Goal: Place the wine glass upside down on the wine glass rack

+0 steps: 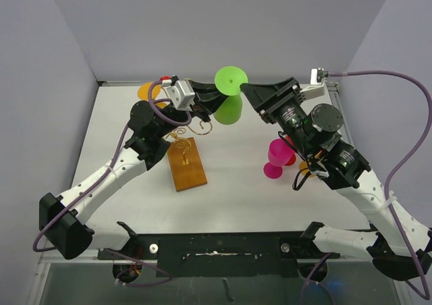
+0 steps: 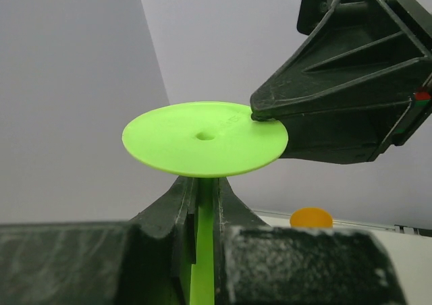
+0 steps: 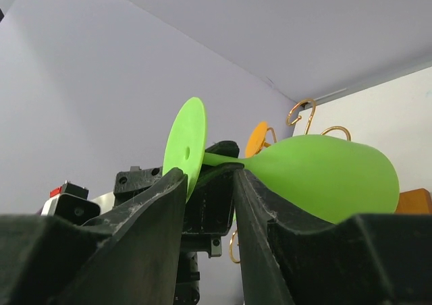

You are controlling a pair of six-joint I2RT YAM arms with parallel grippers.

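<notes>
White table [image 1: 236, 204], walled on three sides. Left arm [image 1: 108, 173] reaches in from near left, right arm [image 1: 364, 183] from near right. Their tips meet over the far middle of the table.

Wine glass rack [image 1: 187, 163]: brown wooden base flat on the table, left of centre. Gold wire arms [image 1: 197, 125] curl up at its far end, just under the left arm's wrist. An orange glass hangs upside down on the wire.

Wine glass [image 1: 229, 109]: green, held in the air just right of the wire arms and not on the rack. In the top view its round foot [image 1: 229, 81] faces up toward the camera with the bowl below it, tilted.

Left gripper [image 2: 202, 197]: fingers closed on the stem [image 2: 202, 268] right under the foot, carrying the glass.

Right gripper [image 1: 246, 89]: jaws a narrow gap apart, wider than the foot is thick. The tip touches the foot's rim on the right side. The right wrist view shows the rim beside one finger [image 3: 145, 217].

Pink glass [image 1: 275, 158] on the table right of centre, beside the right arm, with a red piece [image 1: 291, 158] just behind it.

The orange glass is at far left, partly behind the left arm's cable. Another orange object [image 1: 304, 168] is mostly hidden under the right arm.
</notes>
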